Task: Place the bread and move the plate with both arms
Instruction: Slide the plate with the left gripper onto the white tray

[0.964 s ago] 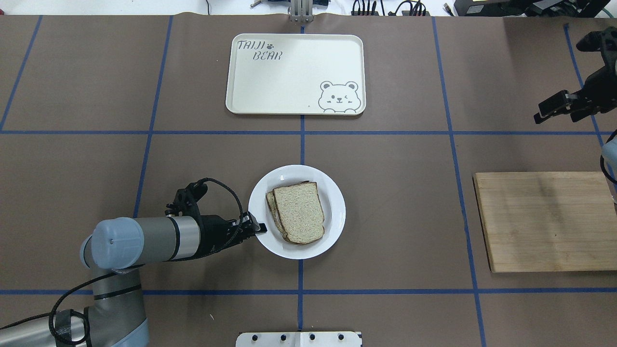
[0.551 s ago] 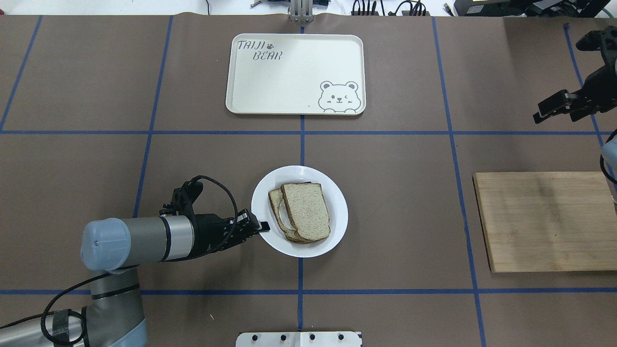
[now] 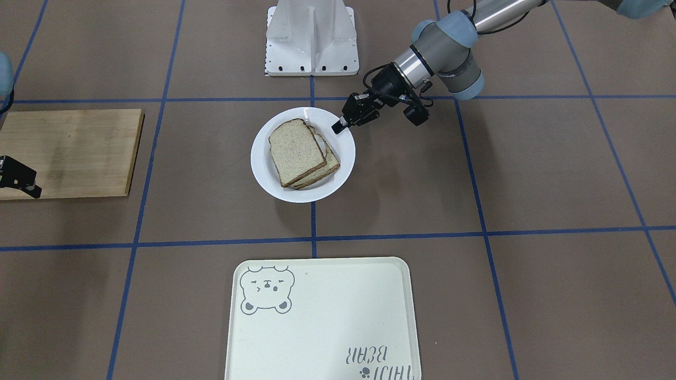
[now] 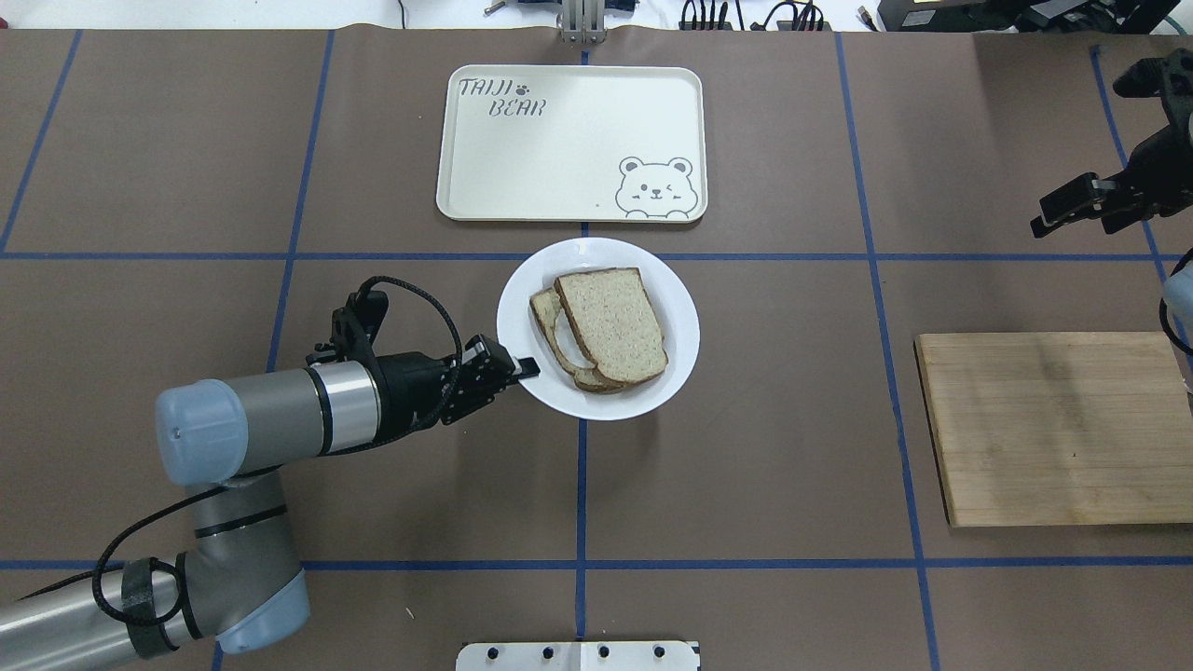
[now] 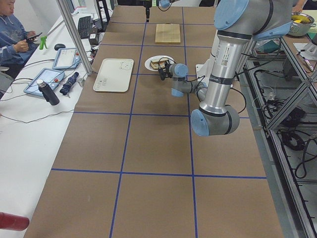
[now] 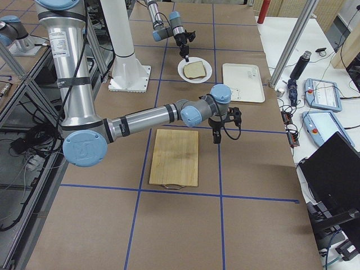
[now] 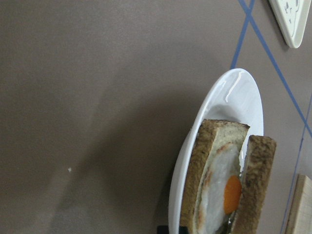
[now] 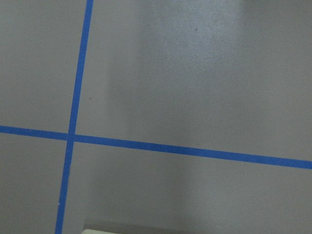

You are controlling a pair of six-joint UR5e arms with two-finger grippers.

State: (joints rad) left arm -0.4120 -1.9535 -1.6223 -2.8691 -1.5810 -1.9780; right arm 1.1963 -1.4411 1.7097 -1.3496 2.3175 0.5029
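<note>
I judge that the bread step is finished: the bread (image 4: pixel 610 323) lies on top of the slice with egg (image 7: pixel 219 195), both on the plate (image 4: pixel 610 253), so the step in hand is moving the plate. My left gripper (image 4: pixel 522 370) has its fingers pinched on the plate's rim at the side nearest to my left arm. The plate is just in front of the tray (image 4: pixel 569 149), its far rim near the tray's edge. My right gripper (image 4: pixel 1067 210) hangs well apart, past the wooden board (image 4: pixel 1053 429), and its fingers are spread. Next, I think, I must carry the plate level and slowly, because the top slice sits shifted and may slide.
</note>
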